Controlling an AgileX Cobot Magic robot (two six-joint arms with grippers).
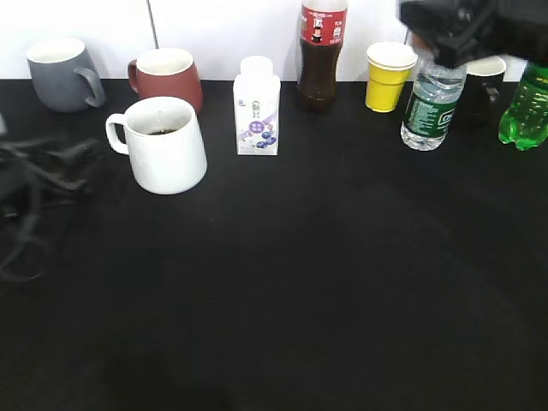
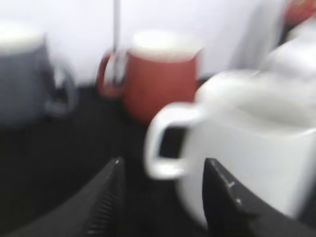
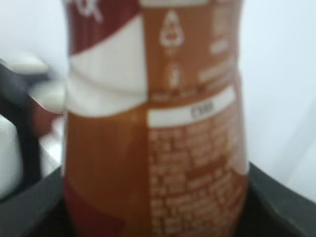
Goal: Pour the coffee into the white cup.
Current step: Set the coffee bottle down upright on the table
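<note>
With the right hand (image 3: 153, 217) clenched around the coffee bottle (image 3: 153, 123) and the left hand (image 2: 163, 197) released just beside the white cup (image 1: 163, 145) on the table (image 1: 342, 282), a tilt away from the rim risked a spill.

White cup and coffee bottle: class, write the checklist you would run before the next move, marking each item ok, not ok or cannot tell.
1. Coffee bottle held between the right jaws: ok.
2. Bottle cap off: cannot tell, top out of view.
3. White cup upright, mouth unobstructed: ok.
4. Cup empty: not ok, something dark shows inside.
5. Right arm over the cup: not ok, it is far to the right.
6. Left jaws open, gripping nothing: ok.
</note>
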